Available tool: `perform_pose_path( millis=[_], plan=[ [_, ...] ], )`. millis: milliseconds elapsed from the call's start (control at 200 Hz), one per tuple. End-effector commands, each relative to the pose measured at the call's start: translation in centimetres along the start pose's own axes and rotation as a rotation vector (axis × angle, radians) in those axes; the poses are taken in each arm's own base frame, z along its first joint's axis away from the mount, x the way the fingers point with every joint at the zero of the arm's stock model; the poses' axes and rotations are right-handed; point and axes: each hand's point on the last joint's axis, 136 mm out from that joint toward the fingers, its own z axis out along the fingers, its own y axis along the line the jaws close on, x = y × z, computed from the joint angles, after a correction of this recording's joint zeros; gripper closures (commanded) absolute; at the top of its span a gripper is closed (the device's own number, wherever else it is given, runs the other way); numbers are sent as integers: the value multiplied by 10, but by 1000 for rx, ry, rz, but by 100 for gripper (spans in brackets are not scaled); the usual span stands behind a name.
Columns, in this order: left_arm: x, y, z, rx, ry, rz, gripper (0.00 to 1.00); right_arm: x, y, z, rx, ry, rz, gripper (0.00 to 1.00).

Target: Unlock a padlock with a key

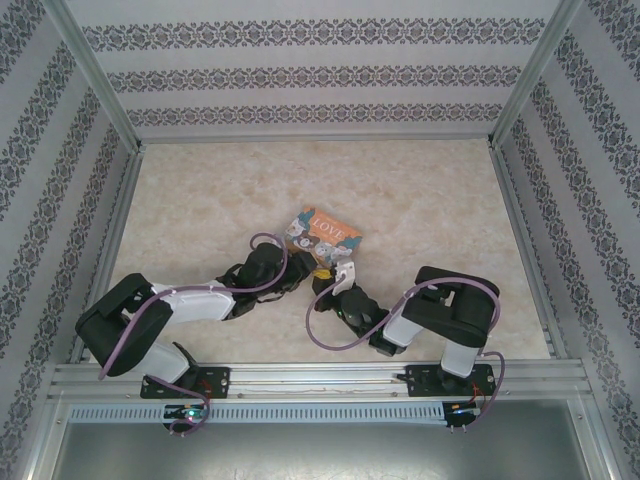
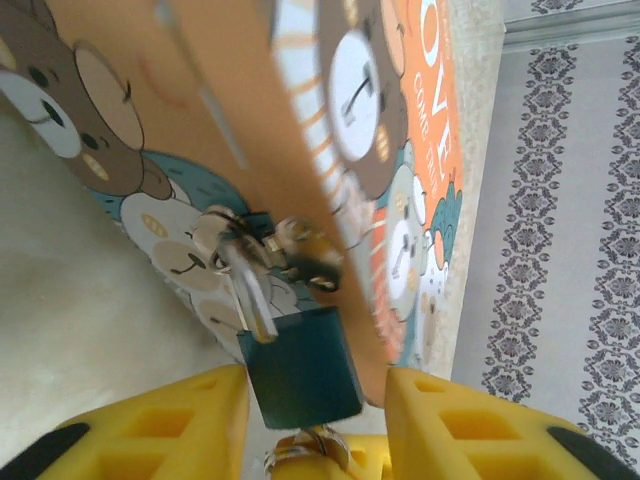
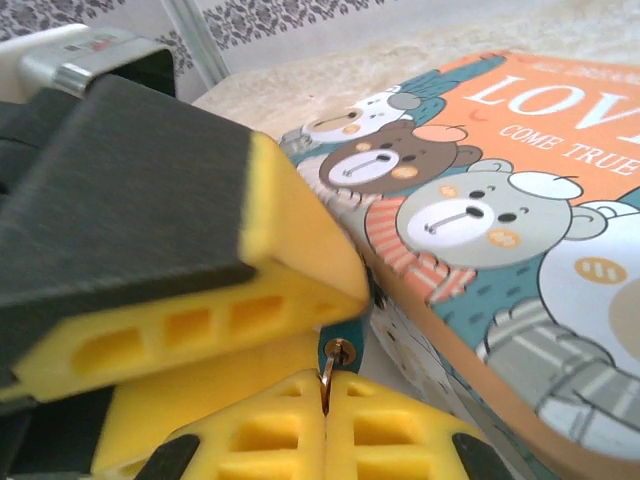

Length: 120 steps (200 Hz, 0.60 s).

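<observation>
Padlock [image 2: 300, 372] open, shackle's free end out: left gripper [image 2: 315, 392] straddles it, clamping unclear; right gripper [image 3: 325, 392] pinched together on key [image 3: 338, 352].

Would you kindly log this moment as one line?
left hand: around padlock, grip unclear | right hand: shut on key | padlock: attached to box

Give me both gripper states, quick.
Left gripper: fingers flank the padlock; grip cannot be told.
Right gripper: closed on the key.
</observation>
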Motion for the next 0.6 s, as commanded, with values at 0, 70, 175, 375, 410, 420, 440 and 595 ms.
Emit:
perform_pose_path(
  millis=[0,70,175,375,410,420,440,595],
  plan=[
    [-5,10,-8,-22,-10,10,57,-6,-3,-4,24,-53,76,100],
    [-11,10,-15,-31,-23,27,54,-3,-6,-5,33,-49,86,100],
    [-22,5,-30,-60,-48,81,50,-1,-11,-8,50,-47,120,100],
    [-50,-1,-65,-120,-136,193,45,12,-28,-18,116,-43,237,100],
    [-53,-3,-70,-126,-149,211,45,14,-31,-19,130,-45,268,100],
    [-54,-4,-72,-127,-153,217,45,15,-32,-20,134,-45,274,100],
    [-57,-4,-74,-130,-162,226,45,16,-33,-21,141,-48,288,100],
    [-67,-8,-87,-158,-204,293,41,26,-43,-23,197,-64,368,100]
  ],
)
